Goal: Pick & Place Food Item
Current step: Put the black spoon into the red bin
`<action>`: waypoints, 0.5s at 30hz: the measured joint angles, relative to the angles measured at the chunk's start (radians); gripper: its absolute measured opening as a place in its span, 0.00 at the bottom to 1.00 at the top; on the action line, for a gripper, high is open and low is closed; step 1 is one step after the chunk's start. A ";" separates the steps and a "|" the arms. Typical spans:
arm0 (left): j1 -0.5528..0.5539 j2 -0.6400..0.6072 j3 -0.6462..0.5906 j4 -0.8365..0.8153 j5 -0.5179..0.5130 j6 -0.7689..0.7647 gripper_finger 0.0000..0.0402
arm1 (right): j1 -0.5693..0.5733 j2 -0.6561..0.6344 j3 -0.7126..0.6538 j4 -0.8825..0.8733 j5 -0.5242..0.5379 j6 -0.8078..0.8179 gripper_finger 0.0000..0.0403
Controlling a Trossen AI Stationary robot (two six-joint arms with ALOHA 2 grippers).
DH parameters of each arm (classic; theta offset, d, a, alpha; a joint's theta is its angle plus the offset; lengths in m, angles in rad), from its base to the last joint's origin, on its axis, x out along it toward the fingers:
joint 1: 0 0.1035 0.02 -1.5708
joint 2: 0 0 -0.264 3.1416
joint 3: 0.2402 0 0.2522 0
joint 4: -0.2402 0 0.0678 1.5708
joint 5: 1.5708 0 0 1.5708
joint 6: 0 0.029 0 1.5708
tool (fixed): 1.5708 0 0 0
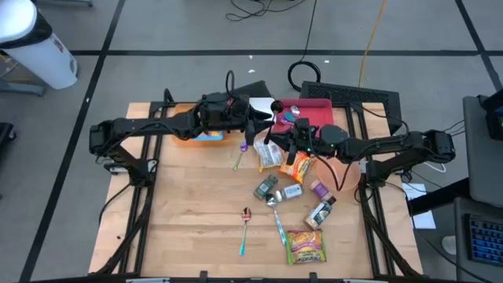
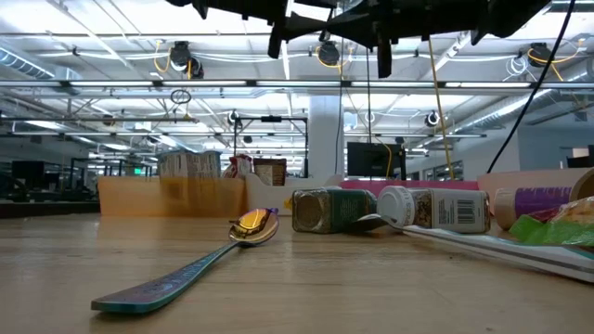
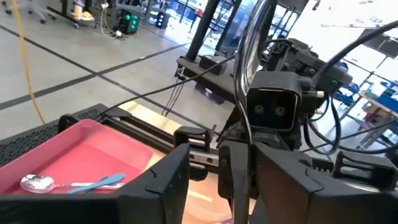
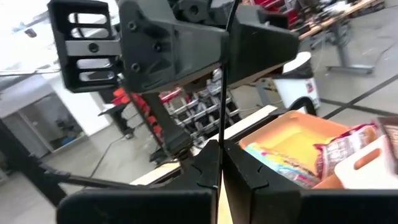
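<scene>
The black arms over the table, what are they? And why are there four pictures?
They are two robot arms, and each ends in a two-finger gripper. One picture looks down from above, one looks along the table top, and the other two come from small cameras on the arms' wrists. On the wooden table lie spoons, little jars and snack packets, with a pink tray at the back. The arms meet above the table's far side. The right gripper is shut on a thin dark rod; I cannot tell what it is. The left gripper is open right beside it.
</scene>
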 joint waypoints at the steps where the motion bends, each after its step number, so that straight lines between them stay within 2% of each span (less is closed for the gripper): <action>1: 0.004 0.000 0.000 0.000 0.002 0.006 0.47 | -0.002 0.000 0.000 0.000 -0.014 0.007 0.00; 9: 0.029 0.000 0.000 0.057 0.097 0.026 0.50 | -0.033 0.000 0.000 -0.046 -0.142 0.067 0.00; 15: 0.038 0.000 0.013 0.054 0.107 0.037 0.48 | -0.056 0.000 0.000 -0.055 -0.228 0.093 0.00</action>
